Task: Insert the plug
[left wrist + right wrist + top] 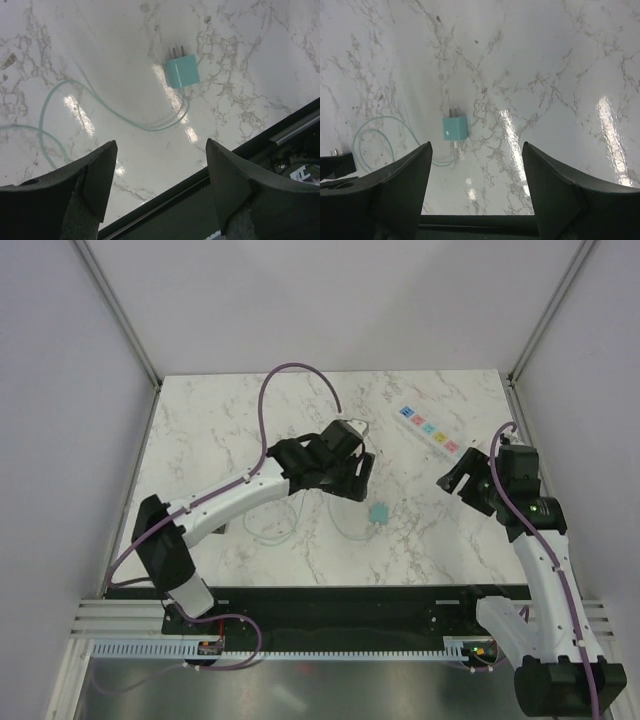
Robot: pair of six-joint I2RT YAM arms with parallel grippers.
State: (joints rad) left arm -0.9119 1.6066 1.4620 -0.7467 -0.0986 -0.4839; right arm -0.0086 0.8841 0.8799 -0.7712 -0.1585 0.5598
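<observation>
Wide-open and empty, left tool (160, 145) and right tool (476, 145) hang above one teal plug (182, 71), one cable (150, 129).

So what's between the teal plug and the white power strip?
Nothing but bare marble table between the plug and the power strip, clearest in the top view.

surface (250, 410): white marble look, grey veining, bright glare streaks. plug (182, 71) is a mint-teal cube with silver prongs. cable (100, 107) off it is thin and pale green, nearly the same shade. power strip (430, 432): white, with a row of pastel squares — blue, pink, orange. left arm (225, 502) and right arm (545, 560): white links, black joints, purple cords (275, 380) along both. left pincer (161, 145) and right pincer (476, 145) — matte black. walls (60, 390): plain pale lilac-grey.
</observation>
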